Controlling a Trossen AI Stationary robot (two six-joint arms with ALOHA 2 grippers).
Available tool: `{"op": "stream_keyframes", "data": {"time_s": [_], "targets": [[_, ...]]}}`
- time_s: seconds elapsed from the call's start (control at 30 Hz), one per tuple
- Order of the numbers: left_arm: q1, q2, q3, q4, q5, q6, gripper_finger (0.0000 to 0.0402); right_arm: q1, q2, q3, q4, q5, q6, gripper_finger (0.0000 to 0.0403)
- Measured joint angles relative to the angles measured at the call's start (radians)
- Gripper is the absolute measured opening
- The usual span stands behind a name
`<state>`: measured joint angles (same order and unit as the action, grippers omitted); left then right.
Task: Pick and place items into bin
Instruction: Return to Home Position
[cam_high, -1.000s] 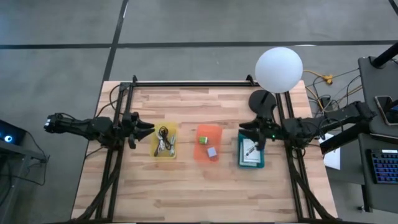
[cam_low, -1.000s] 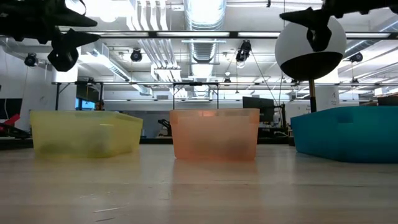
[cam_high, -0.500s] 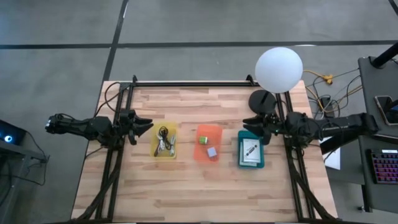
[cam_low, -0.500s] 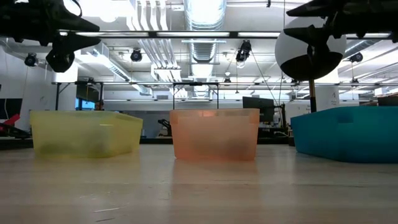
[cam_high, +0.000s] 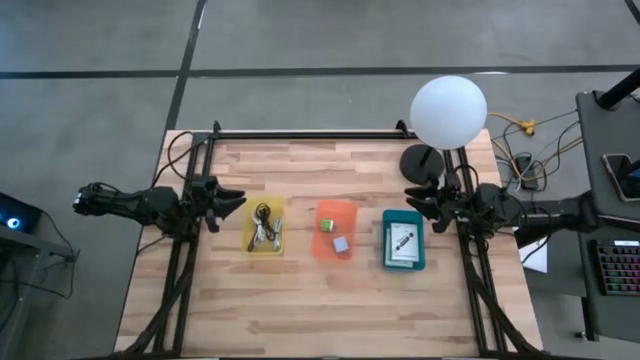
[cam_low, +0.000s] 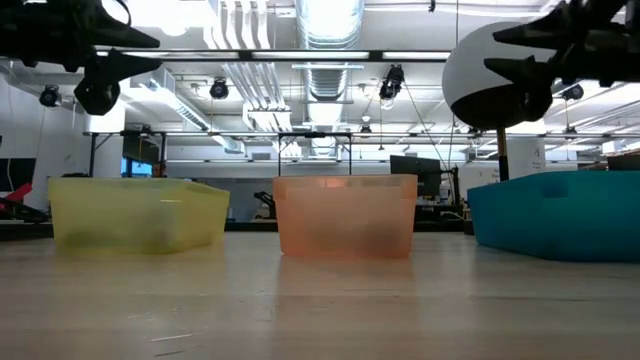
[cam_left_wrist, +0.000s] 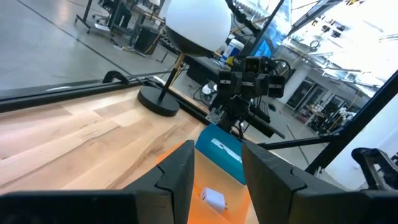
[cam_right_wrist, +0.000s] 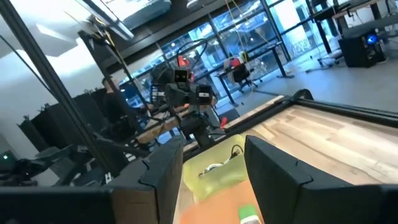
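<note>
white globe lamp (cam_high: 448, 112) far-right corner | wooden table (cam_high: 300, 310) | keyboard (cam_high: 612, 268) beside table

Right gripper (cam_high: 413, 203) has drawn back off the blue bin (cam_high: 386, 250); a second ago it hung over the bin's top left corner, as the high view shows it, covering part of the contents; half a second ago it was at the bin's top rim; now it sits just beyond the top right corner, clear of the bin; the right arm has folded outward, away from the bin; white card (cam_high: 403, 241) inside the bin now fully uncovered; in the low view the gripper's dark shape has slid from above the bin's left end toward its middle; left gripper (cam_high: 238, 201) eased slightly farther from the blue bin.
</note>
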<state>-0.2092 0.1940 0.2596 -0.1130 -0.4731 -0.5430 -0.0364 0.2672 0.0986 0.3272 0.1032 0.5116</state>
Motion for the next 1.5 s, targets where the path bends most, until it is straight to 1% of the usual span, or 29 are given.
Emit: {"op": "stream_keyframes", "data": {"time_s": [0.17, 0.27, 0.37, 0.47, 0.53, 0.6, 0.67, 0.77, 1.0, 1.17, 1.5], "targets": [[0.0, 0.014, 0.0, -0.001, 0.0, 0.0, 0.0118, -0.001, -0.082, -0.07, -0.001, 0.007, -0.004, 0.016], [0.0, 0.02, 0.0, -0.001, 0.0, 0.0, 0.0118, -0.001, -0.127, -0.09, -0.003, 0.061, -0.032, 0.016], [0.0, 0.021, 0.0, -0.001, 0.0, 0.0, 0.0118, -0.001, -0.161, -0.089, -0.003, 0.123, -0.107, 0.016], [0.0, 0.021, 0.0, -0.001, 0.0, 0.0, 0.0118, -0.001, -0.202, -0.089, -0.031, 0.133, -0.144, 0.016], [0.0, 0.017, -0.001, -0.001, 0.0, 0.0, 0.0118, -0.001, -0.23, -0.088, -0.085, 0.134, -0.135, 0.016], [-0.001, 0.004, -0.002, -0.001, 0.0, 0.0, 0.0118, -0.001, -0.249, -0.088, -0.141, 0.133, -0.072, 0.016], [-0.001, -0.016, -0.002, -0.001, 0.001, 0.0, 0.0118, -0.001, -0.256, -0.088, -0.174, 0.132, 0.001, 0.016], [-0.001, -0.056, -0.002, -0.001, 0.001, 0.0, 0.0118, -0.001, -0.253, -0.088, -0.198, 0.133, 0.062, 0.016], [0.0, -0.168, -0.003, 0.001, 0.0, 0.001, 0.0118, -0.001, -0.232, -0.088, -0.197, 0.133, 0.07, 0.016], [-0.001, -0.153, -0.002, 0.046, 0.0, 0.001, 0.0118, -0.001, -0.228, -0.088, -0.196, 0.133, 0.071, 0.016], [-0.001, -0.077, -0.004, 0.038, 0.0, 0.001, 0.0118, -0.006, -0.267, -0.088, -0.2, 0.133, 0.072, 0.016]]}}
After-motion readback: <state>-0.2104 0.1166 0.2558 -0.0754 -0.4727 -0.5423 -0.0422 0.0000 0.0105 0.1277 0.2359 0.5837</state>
